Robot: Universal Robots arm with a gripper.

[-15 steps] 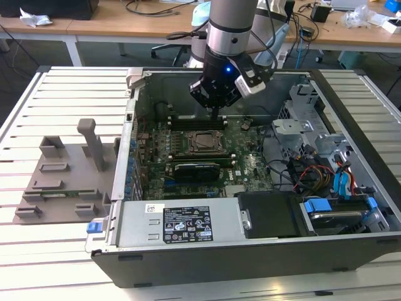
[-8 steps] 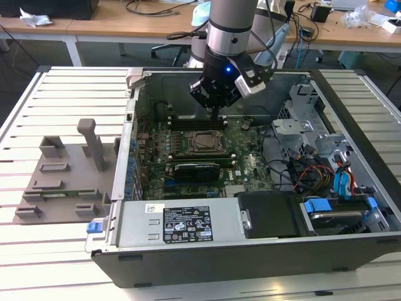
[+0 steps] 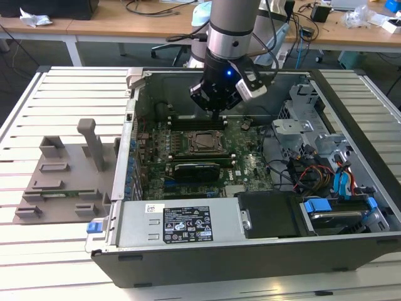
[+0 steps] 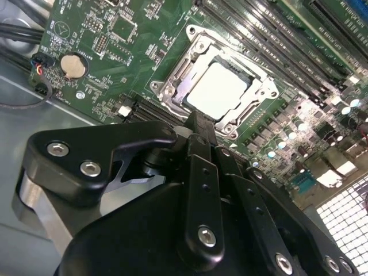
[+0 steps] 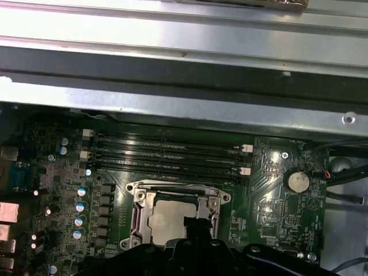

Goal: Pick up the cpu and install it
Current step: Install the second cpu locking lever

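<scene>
**CPU seated in socket, gripper poised just above**

Seen in the exterior view: open computer case (image 3: 263, 251) lying on a slatted bench (image 3: 37, 113), motherboard (image 3: 250, 166) exposed inside, robot arm (image 3: 232, 31) reaching down from the far side. Gripper (image 3: 216, 108) hanging low over the board, above the far edge of the socket frame (image 3: 202, 143). To the exterior view's left of the case, a grey fixture block (image 3: 62, 182) on the bench. To the exterior view's right inside the case, drive cage (image 3: 301, 119), coloured cables (image 3: 313, 172) and blue latches (image 3: 316, 205). Socket contents dim from here, just a flat grey square inside the frame.

Shown far better in both wrist views: the cpu (image 4: 219, 90) lying flat inside the socket frame (image 4: 215, 86), silvery top bright and square to the metal surround. In the first wrist view, the cpu (image 5: 172, 217) sitting in the frame (image 5: 175, 210) with the memory slots (image 5: 167, 158) just beyond and a coin cell (image 5: 297, 181) off to one side. Coin cell (image 4: 73, 66) also visible in the second wrist view.

Fingers (image 4: 198, 129) drawn together, tips meeting above the far rim of the socket frame, clamped on nothing. Gripper (image 5: 195, 224) tip overlapping the edge of the cpu in the first wrist view; contact or a small gap, cannot tell.
</scene>
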